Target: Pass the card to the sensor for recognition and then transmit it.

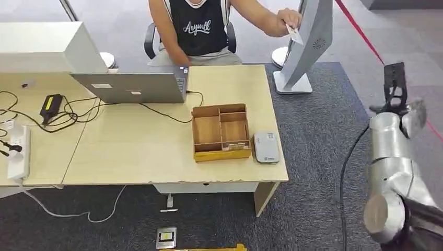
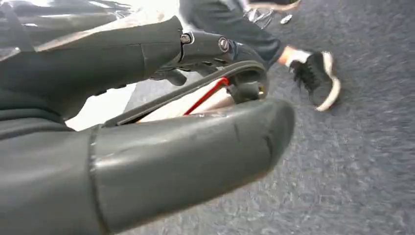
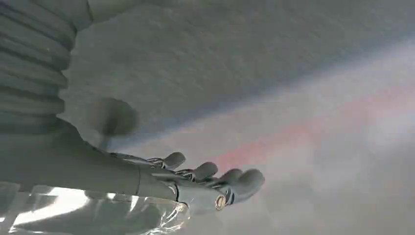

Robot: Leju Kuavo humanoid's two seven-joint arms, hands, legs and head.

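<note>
1. The card point(image 1: 295, 34) is pinched in a person's hand point(image 1: 286, 22), held in the air by the left edge of the grey upright sensor stand point(image 1: 305, 44) past the worktop's point(image 1: 130, 151) far right corner.
2. The right hand point(image 3: 205, 181) hangs over the carpet well right of the worktop, fingers extended and apart, holding nothing.
3. The left hand point(image 2: 161, 147) appears close up; whether its fingers are spread or closed cannot be told.
4. A partitioned wooden tray point(image 1: 220, 132) sits on the worktop, with a grey card reader point(image 1: 266, 147) just beside it.
</note>
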